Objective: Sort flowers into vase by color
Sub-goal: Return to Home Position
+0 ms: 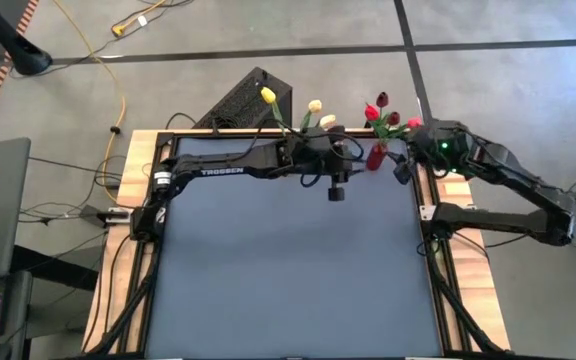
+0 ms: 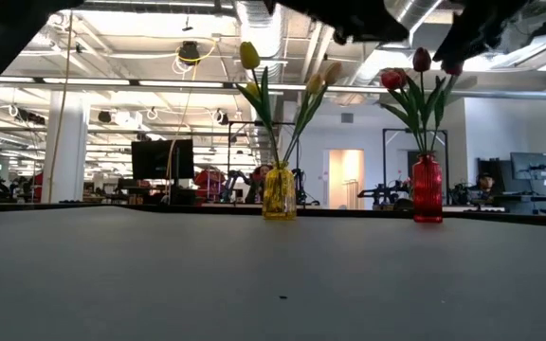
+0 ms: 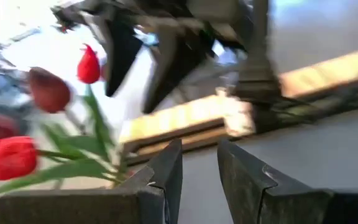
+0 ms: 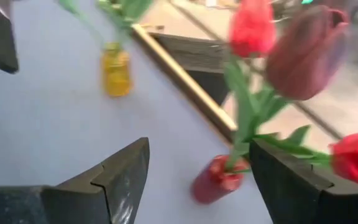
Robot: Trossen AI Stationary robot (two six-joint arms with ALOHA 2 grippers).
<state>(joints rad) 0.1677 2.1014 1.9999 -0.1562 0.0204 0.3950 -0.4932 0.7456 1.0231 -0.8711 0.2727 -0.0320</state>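
A red vase [image 1: 376, 157] [image 2: 427, 189] stands by the table's far right corner, with red and dark red tulips [image 1: 381, 110] [image 2: 408, 74] stuck into it by their stems. To its left, a yellow vase [image 2: 279, 193] [image 4: 115, 71] holds yellow and cream tulips [image 1: 313, 106] [image 2: 250, 55]. My left gripper [image 1: 351, 158] [image 3: 199, 163] hovers between the vases, narrowly open, facing the red tulips [image 3: 8, 155]. My right gripper [image 1: 400, 165] [image 4: 197, 165] is wide open above the red vase [image 4: 211, 180], its fingers well higher than its top.
Both vases stand close to the table's far edge and its black rail [image 1: 288, 135]. The two grippers are close together around the red bouquet. A black box [image 1: 240, 100] and cables lie on the floor beyond. The grey tabletop [image 1: 288, 270] stretches toward the near edge.
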